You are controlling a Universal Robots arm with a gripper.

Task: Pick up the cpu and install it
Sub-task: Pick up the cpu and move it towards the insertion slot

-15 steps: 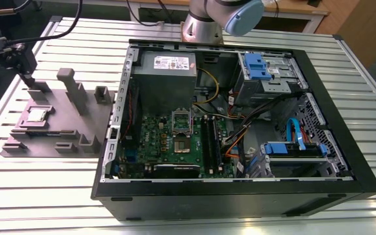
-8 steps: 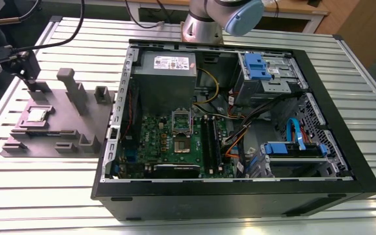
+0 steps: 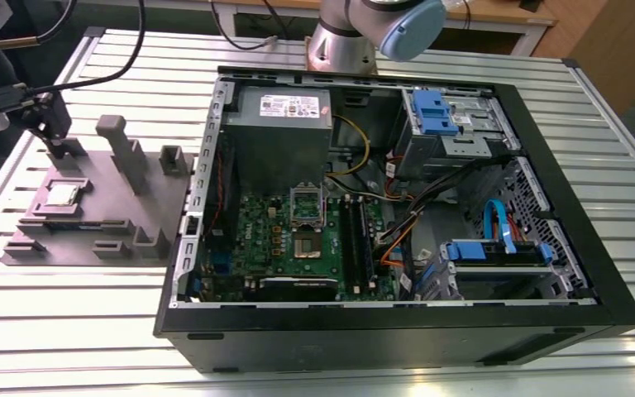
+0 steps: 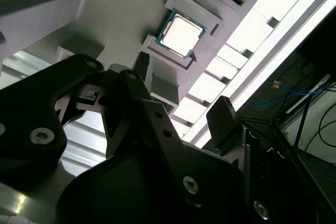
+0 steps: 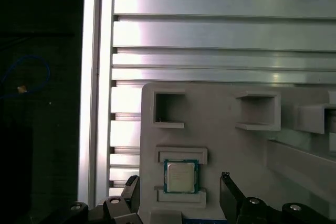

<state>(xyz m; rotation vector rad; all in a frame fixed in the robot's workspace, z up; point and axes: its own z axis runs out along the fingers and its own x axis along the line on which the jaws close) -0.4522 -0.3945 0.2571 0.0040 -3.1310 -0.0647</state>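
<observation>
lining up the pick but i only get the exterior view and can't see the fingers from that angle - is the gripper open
observer: yes, in the first wrist view the gripper is open, a finger either side of the cpu
operator: touching it
observer: no, the second wrist view shows a gap between the fingertips and the cpu
operator: chip seated ok
observer: it lies flat in its pocket on the grey fixture in the first wrist view

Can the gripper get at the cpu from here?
Likely yes: the gripper is open, fingers either side of the cpu in the first wrist view, and the cpu lies uncovered in its seat on the grey fixture.
</observation>
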